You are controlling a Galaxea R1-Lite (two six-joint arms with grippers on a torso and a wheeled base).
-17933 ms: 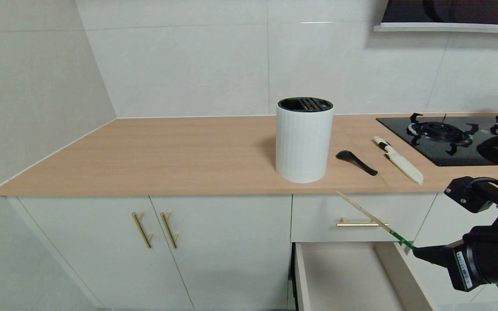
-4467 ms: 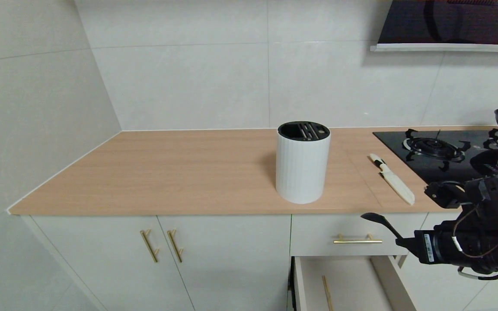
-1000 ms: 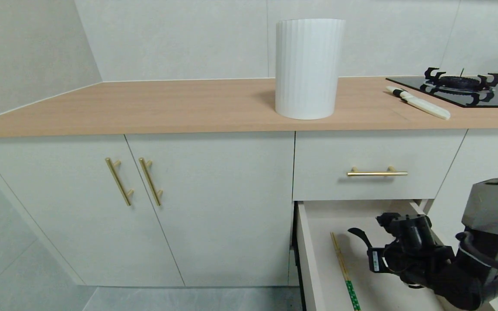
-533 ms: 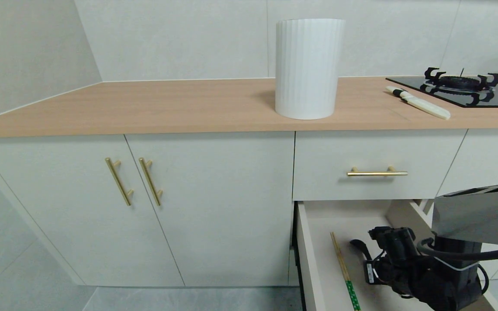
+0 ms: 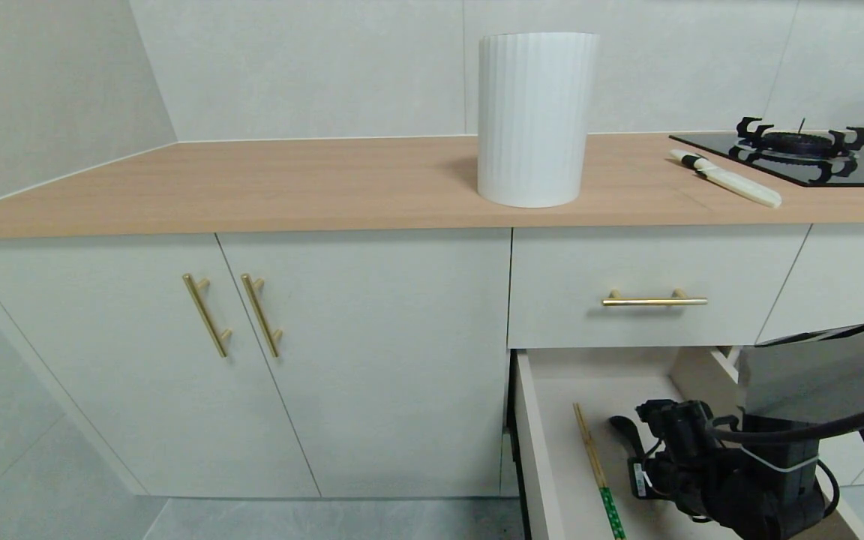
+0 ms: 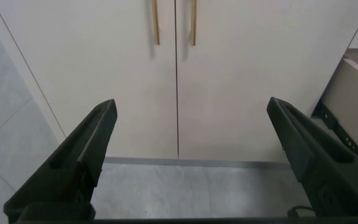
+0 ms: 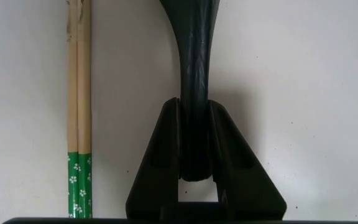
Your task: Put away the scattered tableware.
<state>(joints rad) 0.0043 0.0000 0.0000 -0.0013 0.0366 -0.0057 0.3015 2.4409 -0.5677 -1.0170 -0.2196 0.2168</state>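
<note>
The right jaws are closed on the handle end of the black spoon [image 7: 192, 62], which hangs low inside the open drawer [image 5: 538, 420], just beside the chopsticks [image 7: 78, 93] lying on its pale floor and roughly parallel to them (whether the bowl end already touches the floor cannot be told). The chief risk, as I judge it, is a release from too high: the spoon would drop bowl-first, skid or roll on the smooth floor, and end up across the chopsticks. The grip sits at the very end of the handle, so the long free part could also swing in the jaws if it catches on anything. The wrist takes up much of the drawer, and a careless pull-out might strike the drawer's wall. The left jaws stand wide open with nothing between them, facing the cupboard doors [image 6: 229, 74]. The spoon is glossy black, its handle slim where gripped and broadening away from the jaws toward a small rounded bowl. A pale knife [image 5: 728, 178] lies on the desk [image 5: 289, 180] near the white ribbed holder [image 5: 533, 120], not yet put away.
</note>
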